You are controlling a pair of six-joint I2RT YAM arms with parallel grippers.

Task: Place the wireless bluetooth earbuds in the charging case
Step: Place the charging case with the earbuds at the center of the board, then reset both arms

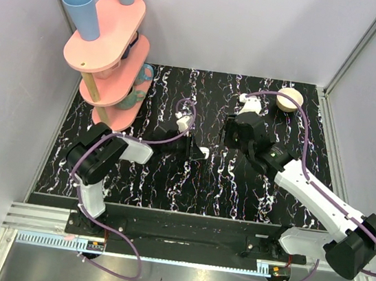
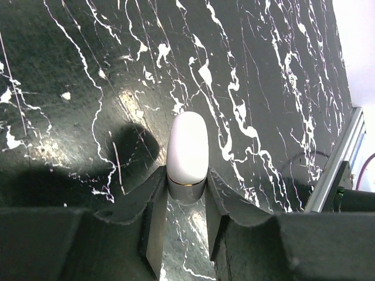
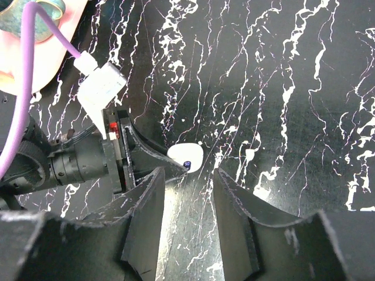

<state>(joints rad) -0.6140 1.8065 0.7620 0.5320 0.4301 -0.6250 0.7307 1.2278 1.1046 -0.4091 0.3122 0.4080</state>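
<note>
The charging case (image 2: 187, 146) is a smooth white rounded shell with a thin gold seam, and my left gripper (image 2: 186, 181) is shut on its lower end just above the black marbled table. In the top view the charging case (image 1: 203, 153) sticks out to the right of the left gripper (image 1: 195, 152). In the right wrist view the case (image 3: 188, 154) shows a small blue dot and sits at the tip of the left fingers (image 3: 152, 161). My right gripper (image 3: 188, 175) is open and holds nothing, a short way from the case. The right gripper (image 1: 228, 137) faces left. I cannot make out the earbuds in any view.
A pink tiered stand (image 1: 107, 40) with blue cups (image 1: 80, 12) stands at the back left, a teal mug (image 1: 140, 82) on a lower shelf. A cream round object (image 1: 289, 98) lies at the back right. Purple cables (image 1: 174, 139) trail from both wrists.
</note>
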